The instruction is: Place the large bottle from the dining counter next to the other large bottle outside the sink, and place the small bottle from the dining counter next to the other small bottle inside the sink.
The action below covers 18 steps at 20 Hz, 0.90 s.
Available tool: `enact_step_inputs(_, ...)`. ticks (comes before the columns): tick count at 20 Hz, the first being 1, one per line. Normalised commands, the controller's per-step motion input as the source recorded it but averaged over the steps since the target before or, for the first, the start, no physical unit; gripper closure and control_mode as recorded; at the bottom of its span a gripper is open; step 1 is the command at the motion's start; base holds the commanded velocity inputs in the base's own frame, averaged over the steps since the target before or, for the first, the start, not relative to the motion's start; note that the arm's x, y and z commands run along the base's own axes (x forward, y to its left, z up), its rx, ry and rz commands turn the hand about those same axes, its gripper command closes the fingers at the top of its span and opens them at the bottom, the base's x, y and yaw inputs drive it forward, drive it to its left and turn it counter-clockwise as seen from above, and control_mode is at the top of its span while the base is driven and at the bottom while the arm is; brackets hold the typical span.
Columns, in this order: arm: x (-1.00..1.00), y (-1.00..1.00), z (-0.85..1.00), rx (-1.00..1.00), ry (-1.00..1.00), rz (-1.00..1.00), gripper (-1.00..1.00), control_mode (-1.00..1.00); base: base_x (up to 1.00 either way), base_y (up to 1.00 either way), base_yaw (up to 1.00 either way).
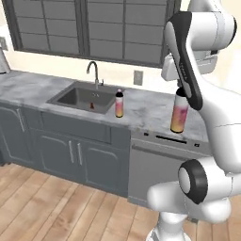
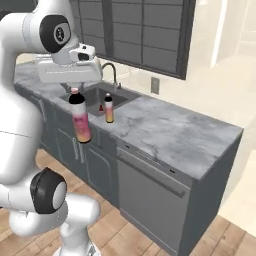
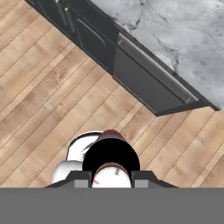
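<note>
While the gripper (image 2: 75, 86) hangs above the floor in front of the marble worktop (image 2: 170, 132), its jaws are closed on the dark cap of the large bottle from the dining counter (image 2: 80, 118), which hangs upright, pink above and yellow-orange at the base.

Landmark: the sink (image 1: 84, 96), a recessed grey basin with a dark gooseneck faucet (image 1: 93, 71) at its rear rim.

- Held large bottle (image 1: 179, 112): well to the right of the sink in the left base view, over the floor, short of the counter's front edge. Its base does not touch the top.
- Other large bottle (image 1: 119, 103): upright on the worktop, just beside the sink's right rim, outside the basin.
- Other small bottle (image 1: 92, 106): a small dark and red shape inside the sink, near its front wall.
- Hand view: bottle cap (image 3: 111, 160) seen from above between the fingertips, wooden floor (image 3: 48, 87) beneath.
</note>
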Motion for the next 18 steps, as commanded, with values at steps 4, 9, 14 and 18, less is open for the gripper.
enact_step_inputs(4, 0.00, 0.00, 0.00, 0.00, 0.00, 0.00, 1.00, 1.00, 0.66, 0.00, -0.44)
enact_step_inputs(9, 0.00, 0.00, 0.00, 0.00, 0.00, 0.00, 1.00, 1.00, 0.59, 0.26, -0.35)
enact_step_inputs(14, 0.00, 0.00, 0.00, 0.00, 0.00, 0.00, 1.00, 1.00, 0.51, 0.65, -0.21)
enact_step_inputs(18, 0.00, 0.00, 0.00, 0.00, 0.00, 0.00, 1.00, 1.00, 0.42, 0.41, -0.21)
